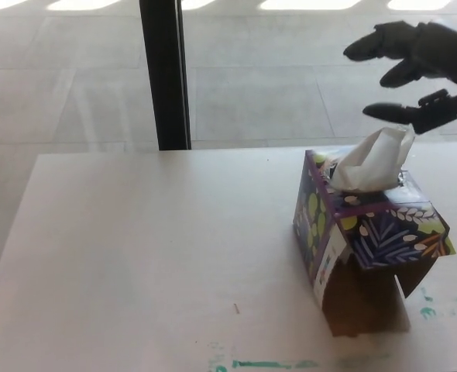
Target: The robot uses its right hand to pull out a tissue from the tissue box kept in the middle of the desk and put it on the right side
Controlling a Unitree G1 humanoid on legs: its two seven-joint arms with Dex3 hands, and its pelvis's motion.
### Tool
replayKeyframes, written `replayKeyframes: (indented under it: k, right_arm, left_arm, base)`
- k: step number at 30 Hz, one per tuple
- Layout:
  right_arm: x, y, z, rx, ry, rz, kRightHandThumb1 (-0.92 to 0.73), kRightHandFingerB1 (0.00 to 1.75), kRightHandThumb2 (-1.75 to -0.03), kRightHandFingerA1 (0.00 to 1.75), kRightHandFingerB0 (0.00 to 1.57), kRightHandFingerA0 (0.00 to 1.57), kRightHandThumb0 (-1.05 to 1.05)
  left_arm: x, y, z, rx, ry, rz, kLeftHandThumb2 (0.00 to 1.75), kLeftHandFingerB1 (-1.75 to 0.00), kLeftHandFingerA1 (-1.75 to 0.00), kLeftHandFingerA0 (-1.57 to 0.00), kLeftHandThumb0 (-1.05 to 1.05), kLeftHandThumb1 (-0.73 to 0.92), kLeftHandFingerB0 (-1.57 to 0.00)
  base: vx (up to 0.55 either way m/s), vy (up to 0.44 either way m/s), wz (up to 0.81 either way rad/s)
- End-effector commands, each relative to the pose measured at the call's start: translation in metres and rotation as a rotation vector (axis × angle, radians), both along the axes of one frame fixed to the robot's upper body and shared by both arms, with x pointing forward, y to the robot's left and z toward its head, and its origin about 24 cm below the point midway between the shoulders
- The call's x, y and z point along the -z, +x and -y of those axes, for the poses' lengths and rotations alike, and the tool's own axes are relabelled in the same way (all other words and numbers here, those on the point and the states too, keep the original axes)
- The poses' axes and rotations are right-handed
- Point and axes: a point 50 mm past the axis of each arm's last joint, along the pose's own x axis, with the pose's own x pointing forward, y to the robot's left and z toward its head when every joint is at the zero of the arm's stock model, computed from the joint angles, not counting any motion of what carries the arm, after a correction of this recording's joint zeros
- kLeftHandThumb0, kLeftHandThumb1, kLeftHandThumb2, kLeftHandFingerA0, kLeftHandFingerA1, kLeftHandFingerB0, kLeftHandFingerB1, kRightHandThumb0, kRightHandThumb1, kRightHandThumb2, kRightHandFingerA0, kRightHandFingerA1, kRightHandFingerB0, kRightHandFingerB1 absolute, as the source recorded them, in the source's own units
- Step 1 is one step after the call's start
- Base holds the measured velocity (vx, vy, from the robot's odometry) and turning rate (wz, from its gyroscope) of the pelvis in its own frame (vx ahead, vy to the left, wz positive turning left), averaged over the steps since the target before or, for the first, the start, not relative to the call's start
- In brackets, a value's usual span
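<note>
Upright tissue (374,160), tip toward robot hand (418,70)

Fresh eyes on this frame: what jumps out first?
The purple floral tissue box on the right part of the white desk, with a white tissue sticking up from its top. Just above it, at the upper right, the black right robot hand hangs with fingers spread, touching nothing. A cardboard flap on the box's near side hangs open, and a dark pillar stands behind the desk.
</note>
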Motion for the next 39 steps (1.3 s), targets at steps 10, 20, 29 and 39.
replayKeyframes:
  k: [10, 20, 29, 39]
  right_arm:
    - [0.038, -0.009, 0.002, -0.09, -0.328, -0.449, -0.58, 0.29, -0.57, 0.36, 0.13, 0.01, -0.93]
    - [0.052, -0.001, 0.011, -0.032, -0.528, -0.382, -0.47, 0.28, -0.55, 0.37, 0.18, 0.0, -0.75]
    - [0.045, -0.003, 0.005, -0.101, -0.636, -0.058, -0.65, 0.34, -0.59, 0.59, 0.37, 0.44, -0.49]
    - [0.05, -0.014, -0.007, -0.241, -0.623, 0.384, -0.64, 0.85, -0.59, 1.64, 0.83, 0.81, -0.34]
  left_arm:
    - [-0.01, 0.001, -0.006, 0.028, 0.022, 0.07, 0.78, -0.42, -0.55, -0.58, -1.0, 0.92, -0.47]
    - [-0.007, -0.003, -0.004, 0.03, 0.022, 0.059, 0.79, -0.42, -0.57, -0.57, -0.97, 0.92, -0.45]
    - [-0.007, -0.003, -0.003, 0.03, 0.011, 0.058, 1.2, -0.52, -0.65, -0.58, -0.91, 0.75, -0.42]
    - [-0.006, -0.007, -0.003, 0.044, 0.017, 0.045, 0.8, -0.42, -0.58, -0.57, -0.96, 0.92, -0.43]
  base:
    - [0.0, 0.0, 0.0]
    - [0.0, 0.0, 0.0]
    - [0.0, 0.0, 0.0]
    - [0.0, 0.0, 0.0]
